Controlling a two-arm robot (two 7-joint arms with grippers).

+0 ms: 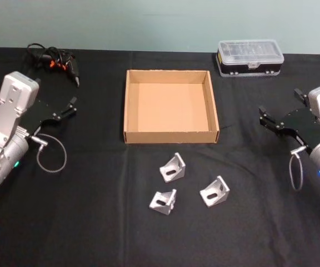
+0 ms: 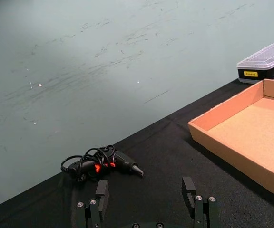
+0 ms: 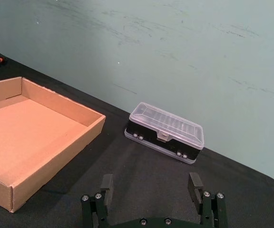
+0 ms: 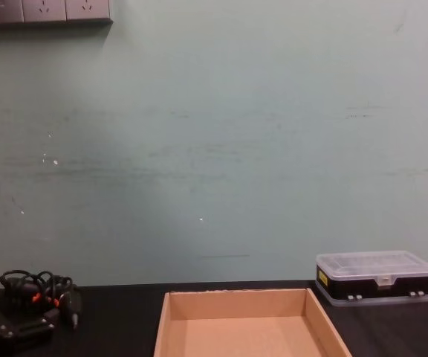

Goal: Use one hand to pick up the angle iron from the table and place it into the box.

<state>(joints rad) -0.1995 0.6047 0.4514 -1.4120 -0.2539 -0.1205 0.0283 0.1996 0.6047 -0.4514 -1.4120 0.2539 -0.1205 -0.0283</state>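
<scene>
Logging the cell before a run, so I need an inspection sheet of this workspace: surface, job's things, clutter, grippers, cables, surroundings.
Surface: black table, flat.
Job's things: box empty, mid-table; three angle irons on the table in front of it, apart.
Clutter: case far right; cable tangle far left.
Grippers: left gripper open, at the left; right gripper open, at the right; both hold nothing.
Cables: a wire loop by each wrist.
Surroundings: green wall, sockets high up.

Left claw (image 2: 145, 185) and right claw (image 3: 150, 179), fingers spread
</scene>
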